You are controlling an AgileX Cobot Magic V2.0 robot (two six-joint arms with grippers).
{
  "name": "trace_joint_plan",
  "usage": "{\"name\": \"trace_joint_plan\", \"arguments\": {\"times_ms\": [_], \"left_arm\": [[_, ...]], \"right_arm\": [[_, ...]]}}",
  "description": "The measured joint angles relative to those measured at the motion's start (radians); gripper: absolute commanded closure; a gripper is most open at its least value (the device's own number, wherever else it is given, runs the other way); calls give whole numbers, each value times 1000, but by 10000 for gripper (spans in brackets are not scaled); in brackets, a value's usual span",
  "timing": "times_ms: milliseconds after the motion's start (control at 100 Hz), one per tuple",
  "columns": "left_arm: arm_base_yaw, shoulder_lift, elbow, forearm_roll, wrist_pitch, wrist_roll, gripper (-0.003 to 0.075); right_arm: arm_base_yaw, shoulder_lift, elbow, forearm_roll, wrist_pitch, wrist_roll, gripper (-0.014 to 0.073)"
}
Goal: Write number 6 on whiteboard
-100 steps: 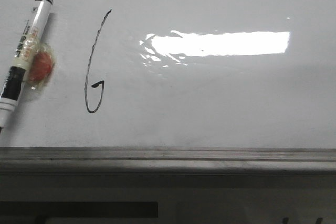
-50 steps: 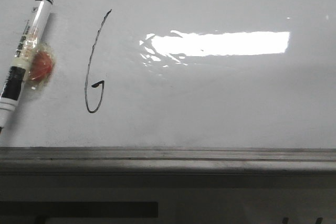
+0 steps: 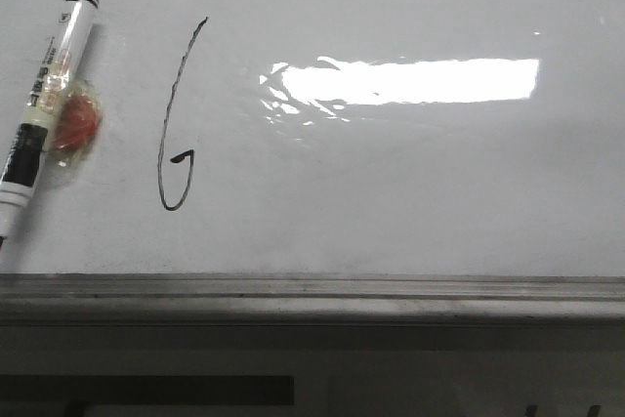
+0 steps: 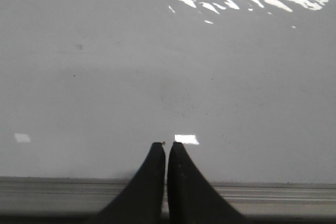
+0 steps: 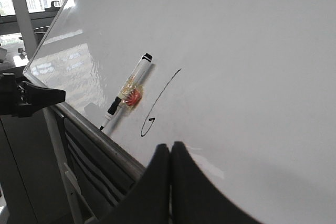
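one number 6 (image 3: 176, 119), one marker (image 3: 46, 104) on the whiteboard (image 3: 410, 192); both hands closed, empty.

On the whiteboard (image 3: 410, 192), only the marker (image 3: 44, 95) stuck at far left and the number 6 (image 3: 178, 124) just beside it take room; rightward lies bare surface.
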Motion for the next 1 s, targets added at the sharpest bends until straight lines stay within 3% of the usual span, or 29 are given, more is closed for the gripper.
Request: {"name": "trace_joint_plan", "arguments": {"times_ms": [530, 610, 680, 840, 1000], "left_arm": [[0, 0, 0, 0, 0, -2, 739], [0, 0, 0, 0, 0, -2, 739], [0, 0, 0, 0, 0, -2, 739], [0, 0, 0, 0, 2, -2, 739], [0, 0, 0, 0, 2, -2, 739]], "right_arm": [[0, 0, 0, 0, 0, 0, 659], [0, 0, 0, -50, 0, 12, 659], [-4, 0, 0, -148, 0, 92, 659], [-59, 0, 0, -455, 8, 431, 659], [-192, 0, 0, -703, 13, 697, 659]]}}
